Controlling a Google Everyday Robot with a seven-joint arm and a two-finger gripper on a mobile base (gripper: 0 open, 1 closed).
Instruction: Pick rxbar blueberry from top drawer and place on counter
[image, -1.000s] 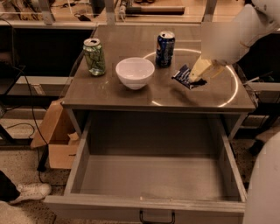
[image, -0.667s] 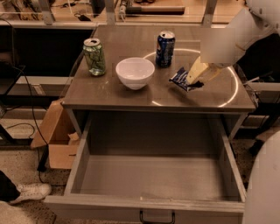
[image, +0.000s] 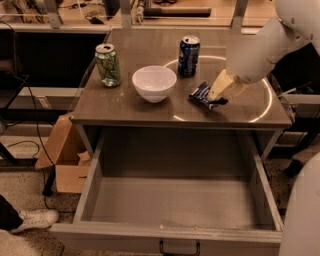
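Leftward and lower, the gripper clamped the rxbar blueberry by its right end, near the table; it looked light, flat and slippery.

You have a green can standing upright toward the back left. A white bowl sits near it, to its right and a little closer to you. A blue can stands upright just behind the bowl's right side. The gripper hangs low, right of the bowl and in front of the blue can. On the floor at your left you'll see an open cardboard box, and a white shoe near the bottom corner.
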